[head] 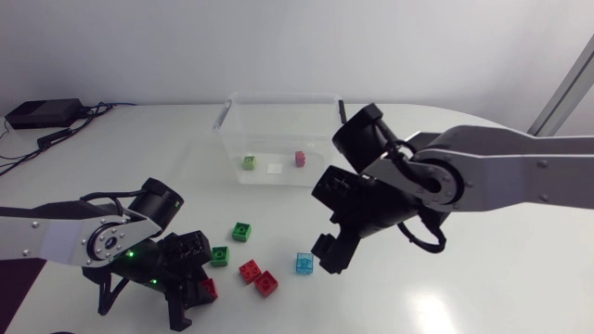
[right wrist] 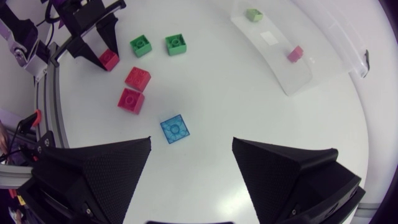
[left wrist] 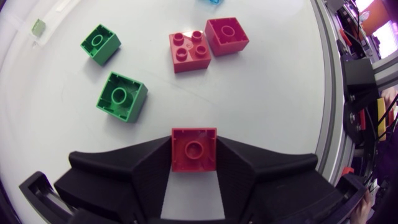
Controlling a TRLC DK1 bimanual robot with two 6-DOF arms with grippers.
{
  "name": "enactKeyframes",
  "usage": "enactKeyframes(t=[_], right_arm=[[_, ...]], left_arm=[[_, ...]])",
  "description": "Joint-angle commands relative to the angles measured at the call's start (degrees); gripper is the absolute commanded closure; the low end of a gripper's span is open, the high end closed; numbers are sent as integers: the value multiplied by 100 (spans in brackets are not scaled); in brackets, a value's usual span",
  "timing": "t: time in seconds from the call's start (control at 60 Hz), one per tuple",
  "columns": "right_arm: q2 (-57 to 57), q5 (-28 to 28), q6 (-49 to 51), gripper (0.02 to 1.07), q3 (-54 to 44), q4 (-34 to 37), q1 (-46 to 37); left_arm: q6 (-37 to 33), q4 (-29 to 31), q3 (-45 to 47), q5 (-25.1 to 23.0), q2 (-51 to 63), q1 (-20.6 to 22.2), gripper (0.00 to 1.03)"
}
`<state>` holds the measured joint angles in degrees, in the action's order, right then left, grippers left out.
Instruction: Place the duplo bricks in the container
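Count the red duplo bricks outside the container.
3. One red brick is gripped in the left claw; a studs-up red brick and an upturned red brick lie side by side ahead of it. None looks hidden.

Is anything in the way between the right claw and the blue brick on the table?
Nothing visible. The blue brick lies alone on the bare table just ahead of the open right claw, roughly in line with the gap between its fingers. The nearest red brick sits off to the side, apart from it.
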<state>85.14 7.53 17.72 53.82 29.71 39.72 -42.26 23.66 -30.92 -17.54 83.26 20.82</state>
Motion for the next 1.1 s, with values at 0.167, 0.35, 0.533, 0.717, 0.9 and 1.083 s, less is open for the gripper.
enactKeyframes(t=[0.167, 0.35, 0.533, 0.717, 0.9, 1.083], right_arm=[[837, -6, 478, 12, 23, -238, 317], [1277, -129, 619, 13, 181, -273, 528], [1575, -226, 681, 14, 322, -282, 571], [1830, -261, 751, 25, 471, -256, 545], [2068, -252, 777, 42, 577, -247, 528], [2103, -243, 725, 76, 559, -256, 528]], left_arm=[[-72, 552, -81, 40, -715, 45, 81], [7, 1334, -758, 40, -1515, -69, 81], [122, 1651, -1593, -21, -1708, -315, 81], [491, 1440, -2296, -180, -1445, -517, 81], [1071, 754, -2867, -224, -926, -526, 81], [1800, -213, -3447, -224, -293, -588, 81]])
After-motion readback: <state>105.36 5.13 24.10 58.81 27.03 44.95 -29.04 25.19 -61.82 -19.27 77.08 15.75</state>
